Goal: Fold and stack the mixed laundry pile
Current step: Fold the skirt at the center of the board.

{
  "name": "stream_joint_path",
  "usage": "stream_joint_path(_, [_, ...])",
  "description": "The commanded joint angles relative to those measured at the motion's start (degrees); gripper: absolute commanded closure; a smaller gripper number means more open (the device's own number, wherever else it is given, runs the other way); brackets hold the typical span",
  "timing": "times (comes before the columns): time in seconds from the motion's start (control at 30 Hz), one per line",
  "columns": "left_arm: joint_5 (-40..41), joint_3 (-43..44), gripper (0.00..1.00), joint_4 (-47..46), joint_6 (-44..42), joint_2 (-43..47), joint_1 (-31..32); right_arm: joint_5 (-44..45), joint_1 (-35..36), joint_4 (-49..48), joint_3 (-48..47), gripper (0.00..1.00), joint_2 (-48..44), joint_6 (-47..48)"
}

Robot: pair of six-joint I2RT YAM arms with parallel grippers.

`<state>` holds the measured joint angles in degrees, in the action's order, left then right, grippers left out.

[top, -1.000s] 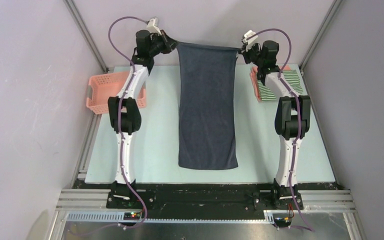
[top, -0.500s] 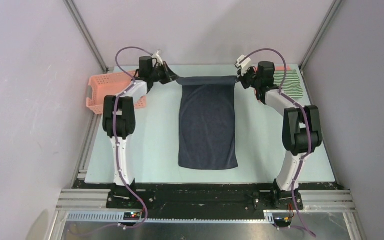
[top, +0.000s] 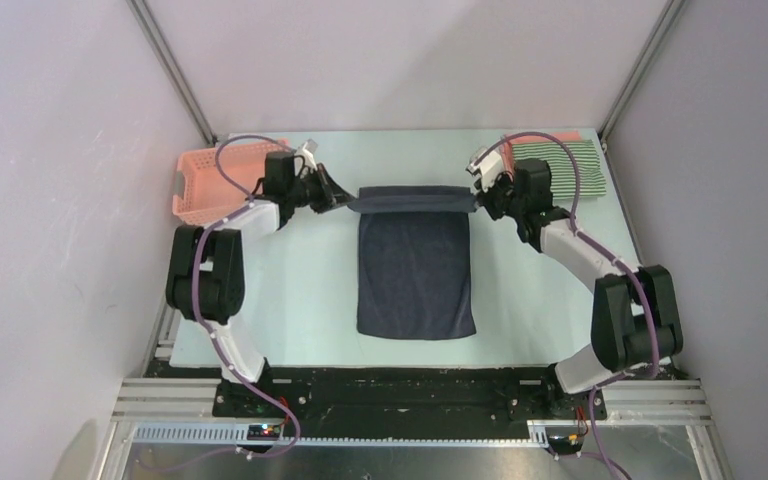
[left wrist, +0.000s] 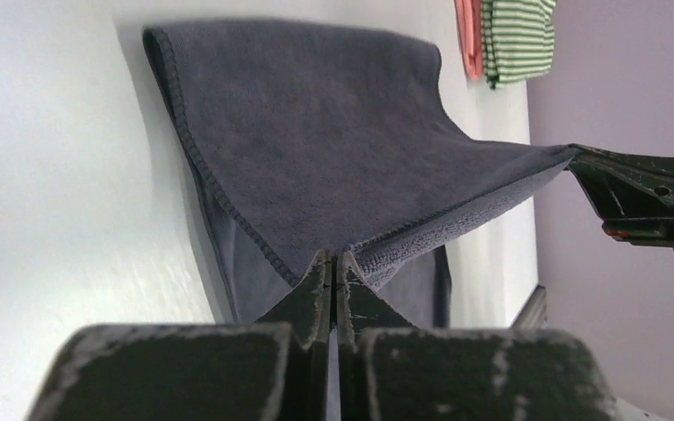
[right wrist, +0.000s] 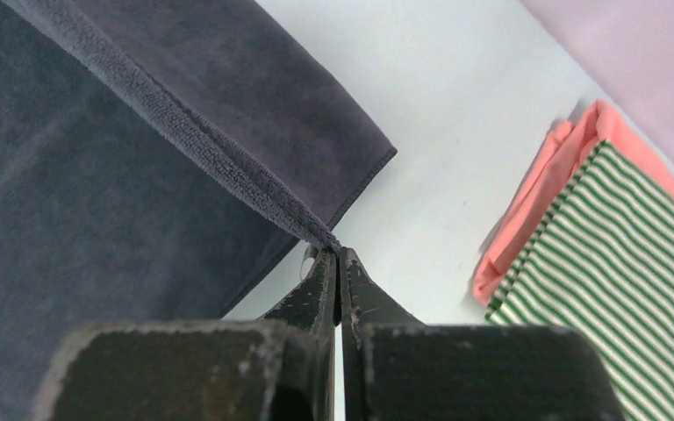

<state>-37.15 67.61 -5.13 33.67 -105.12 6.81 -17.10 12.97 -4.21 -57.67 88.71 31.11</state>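
The dark navy-grey garment (top: 415,270) lies flat mid-table, its far edge lifted and folding toward the near side. My left gripper (top: 346,203) is shut on its far left corner, seen in the left wrist view (left wrist: 333,256). My right gripper (top: 474,203) is shut on its far right corner, seen in the right wrist view (right wrist: 337,252). The garment stretches taut between them (left wrist: 333,140) (right wrist: 96,175). The green-and-white striped garment (top: 570,165) lies folded on the salmon-pink shirt (top: 563,136) at the far right; both show in the right wrist view (right wrist: 614,254) (right wrist: 535,202).
A pink plastic lattice basket (top: 218,181) stands at the far left, just behind my left arm. The pale table (top: 290,290) is walled by a frame with posts at the far corners.
Both grippers have come down and toward the near side, carrying the dark garment's far edge from high at the back to low over the cloth, folding it over.
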Motion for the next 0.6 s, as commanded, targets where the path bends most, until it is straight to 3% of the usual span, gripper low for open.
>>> stream_joint_path(0.0, [1.98,-6.91,1.00,-0.77,2.98,7.19,0.63,6.76,0.95,6.74,2.67,1.00,-7.31,-2.14])
stream_joint_path(0.37, [-0.39,-18.69,1.00,1.75,5.73,15.38,2.10,18.08,8.92,22.48,4.59,1.00,-13.18,-16.46])
stream_joint_path(0.57, [2.44,-21.58,1.00,6.39,3.72,19.47,3.14,18.57,11.44,28.56,4.76,1.00,-14.34,-23.33])
